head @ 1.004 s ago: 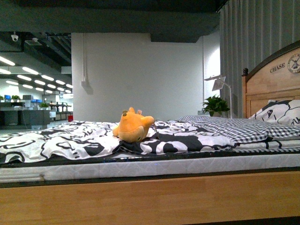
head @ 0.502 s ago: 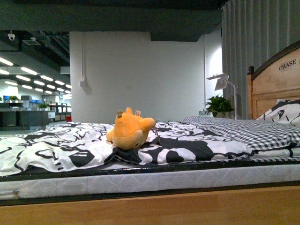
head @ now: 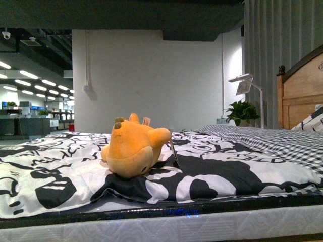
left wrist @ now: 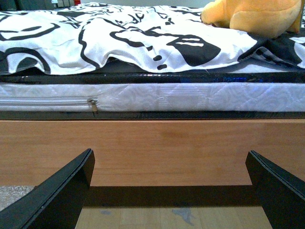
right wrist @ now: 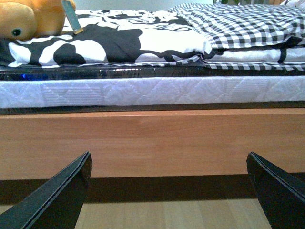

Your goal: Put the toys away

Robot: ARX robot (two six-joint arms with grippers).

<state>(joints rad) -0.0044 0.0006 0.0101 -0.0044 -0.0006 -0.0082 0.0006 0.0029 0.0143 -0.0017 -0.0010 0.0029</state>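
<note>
In the front view, rows of long ceiling lights (head: 30, 83) shone at the far left of the frame, and a plain white wall (head: 151, 75) filled the upper middle. Below them a black-and-white patterned quilt (head: 60, 166) covered the bed from the left edge to the right.

The soft orange-yellow plush animal (head: 133, 148) lay on this quilt, a little left of the centre of the frame, near the front edge of the bed. To its right a grey-and-white checked blanket (head: 262, 138) lay over the quilt. Behind it stood a white desk lamp (head: 245, 83) and a green potted plant (head: 242, 111), and at the right edge rose a curved wooden headboard (head: 303, 96). Along the bottom of the frame showed the white quilted mattress (head: 202, 227).

The left tool (left wrist: 169, 155) was open, its two black fingers spread wide with nothing between them. It was low in front of the light brown wooden bed frame (left wrist: 157, 148), below the mattress, well apart from the plush animal.

The right tool (right wrist: 168, 155) was open in the same manner and empty, also facing the bed frame. The plush animal's dark round eye showed in its view, and a small tag (right wrist: 71, 15) hung just beside its body.
</note>
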